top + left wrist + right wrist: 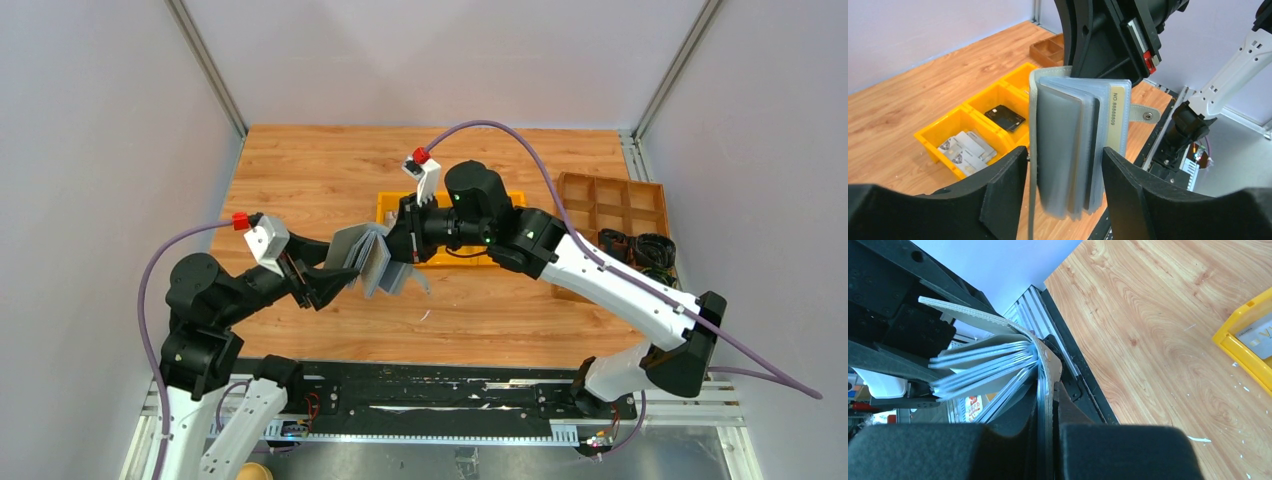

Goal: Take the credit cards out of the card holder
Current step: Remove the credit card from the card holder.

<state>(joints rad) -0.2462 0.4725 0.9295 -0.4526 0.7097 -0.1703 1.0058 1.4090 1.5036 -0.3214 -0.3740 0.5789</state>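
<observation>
The grey card holder (362, 255) hangs open in the air above the table's middle, its clear sleeves fanned out. My right gripper (400, 250) is shut on one cover and a few sleeves, seen edge-on in the right wrist view (1055, 410). My left gripper (335, 282) is open, its jaws wide apart on either side of the holder's (1068, 125) hanging sleeves. A pale card (1118, 117) printed with a number sits in an outer sleeve. Several pale credit cards (965, 147) lie in one compartment of the yellow bin (930, 137).
The yellow bin (385, 210) lies behind the holder, mostly under my right arm, with a flat black card in its middle compartment. A brown compartment tray (610, 205) and black items (640, 250) sit at the right edge.
</observation>
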